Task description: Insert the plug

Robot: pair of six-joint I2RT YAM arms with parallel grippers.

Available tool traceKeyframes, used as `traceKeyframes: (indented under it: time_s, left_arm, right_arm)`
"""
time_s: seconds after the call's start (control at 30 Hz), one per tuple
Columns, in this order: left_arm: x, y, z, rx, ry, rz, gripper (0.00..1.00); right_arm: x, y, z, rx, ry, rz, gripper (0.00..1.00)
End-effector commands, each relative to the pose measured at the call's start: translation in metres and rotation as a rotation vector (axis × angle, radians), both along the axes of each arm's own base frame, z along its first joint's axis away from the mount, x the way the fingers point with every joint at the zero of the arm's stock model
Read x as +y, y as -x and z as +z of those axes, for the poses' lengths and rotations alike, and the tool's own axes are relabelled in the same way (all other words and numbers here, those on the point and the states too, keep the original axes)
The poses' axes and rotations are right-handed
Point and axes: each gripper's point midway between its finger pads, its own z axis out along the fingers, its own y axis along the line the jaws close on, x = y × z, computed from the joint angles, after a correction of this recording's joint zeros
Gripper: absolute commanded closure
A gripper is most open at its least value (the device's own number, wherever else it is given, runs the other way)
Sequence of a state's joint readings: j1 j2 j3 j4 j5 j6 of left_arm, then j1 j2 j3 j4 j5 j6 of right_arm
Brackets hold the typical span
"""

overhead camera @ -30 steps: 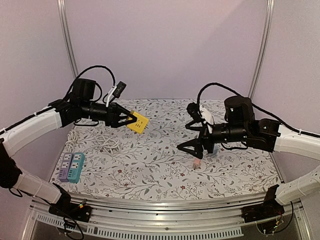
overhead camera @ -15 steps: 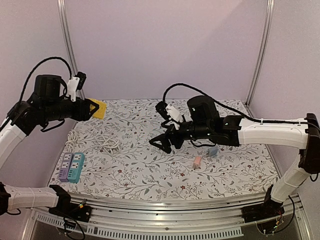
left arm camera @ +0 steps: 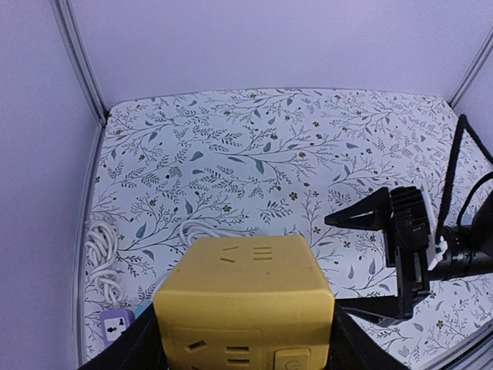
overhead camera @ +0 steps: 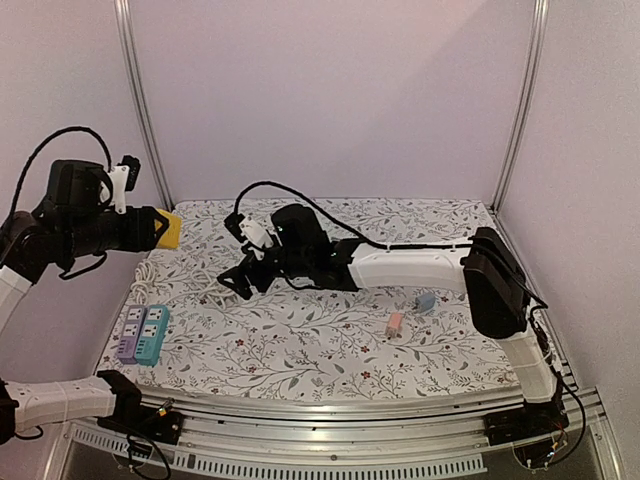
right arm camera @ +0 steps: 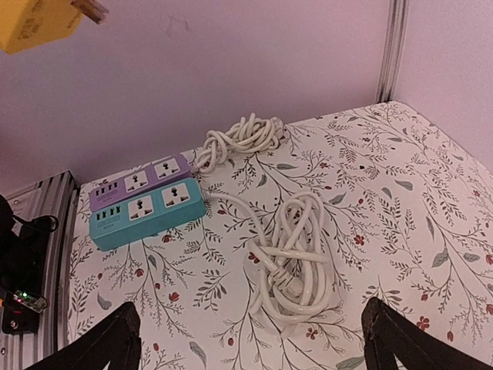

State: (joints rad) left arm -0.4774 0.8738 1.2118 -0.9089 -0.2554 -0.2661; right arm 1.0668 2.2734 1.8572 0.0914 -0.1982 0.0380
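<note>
My left gripper is shut on a yellow socket cube, held in the air over the table's left rear corner. In the left wrist view the cube fills the space between the black fingers. Stretched far to the left, my right gripper stands open, low over a coiled white cable. The right wrist view shows that coil on the cloth with its white plug lying inside it, between my wide-open fingertips.
A teal power strip and a purple one lie side by side at the front left. A second white cable bundle lies by the left wall. A pink adapter and a small blue one sit at the right.
The left arm has drawn back to the left and lifted the yellow cube. The right arm has swept from the right side across the table to the white cable coil, jaws still open.
</note>
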Motion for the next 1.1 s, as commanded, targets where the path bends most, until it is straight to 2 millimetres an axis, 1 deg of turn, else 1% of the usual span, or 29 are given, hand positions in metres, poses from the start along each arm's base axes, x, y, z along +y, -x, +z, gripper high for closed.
traceKeyframes:
  time_s: [0.0, 0.03, 0.07, 0.17, 0.27, 0.4, 0.5, 0.53, 0.63, 0.67, 0.77, 0.87, 0.93, 1.0, 1.07]
  left_arm:
    - [0.002, 0.009, 0.001, 0.012, 0.076, 0.025, 1.00]
    - [0.003, 0.010, 0.000, 0.013, 0.084, 0.028, 1.00]
    - [0.003, 0.012, 0.001, 0.012, 0.089, 0.028, 1.00]
    - [0.006, 0.018, -0.002, 0.018, 0.091, 0.030, 1.00]
    - [0.007, 0.023, -0.005, 0.036, 0.078, 0.023, 1.00]
    - [0.009, 0.026, -0.008, 0.044, 0.071, 0.021, 1.00]
    - [0.007, 0.026, -0.010, 0.053, 0.070, 0.009, 1.00]
    - [0.006, 0.025, -0.010, 0.055, 0.071, 0.007, 1.00]
    - [0.002, 0.024, -0.009, 0.058, 0.075, -0.008, 1.00]
    - [0.001, 0.023, -0.009, 0.059, 0.074, -0.011, 1.00]
    - [-0.001, 0.021, -0.007, 0.054, 0.071, -0.021, 1.00]
    - [-0.004, 0.018, -0.008, 0.058, 0.069, -0.033, 1.00]
    - [-0.006, 0.015, -0.009, 0.061, 0.069, -0.037, 1.00]
    - [-0.009, 0.014, -0.010, 0.065, 0.069, -0.048, 1.00]
    - [-0.010, 0.012, -0.010, 0.067, 0.068, -0.053, 1.00]
  right_arm:
    - [0.023, -0.007, -0.046, 0.046, 0.020, 0.022, 0.01]
    - [0.026, -0.008, -0.050, 0.045, 0.019, 0.021, 0.01]
    - [0.029, -0.011, -0.062, 0.052, 0.029, 0.017, 0.01]
    - [0.035, -0.014, -0.082, 0.055, 0.035, 0.019, 0.01]
    - [0.041, -0.006, -0.092, 0.063, 0.018, 0.073, 0.01]
    - [0.043, -0.009, -0.109, 0.060, 0.027, 0.067, 0.02]
    - [0.046, -0.012, -0.109, 0.044, 0.006, 0.062, 0.03]
    - [0.048, -0.013, -0.112, 0.043, 0.003, 0.058, 0.04]
    - [0.049, -0.027, -0.118, 0.039, -0.023, -0.006, 0.08]
    - [0.048, -0.034, -0.119, 0.048, -0.035, -0.043, 0.09]
    - [0.050, -0.042, -0.120, 0.065, -0.059, -0.073, 0.10]
    - [0.051, -0.046, -0.127, 0.077, -0.071, -0.098, 0.10]
    - [0.050, -0.051, -0.130, 0.087, -0.074, -0.133, 0.09]
    - [0.049, -0.054, -0.134, 0.106, -0.079, -0.152, 0.05]
    - [0.049, -0.056, -0.137, 0.119, -0.083, -0.172, 0.03]
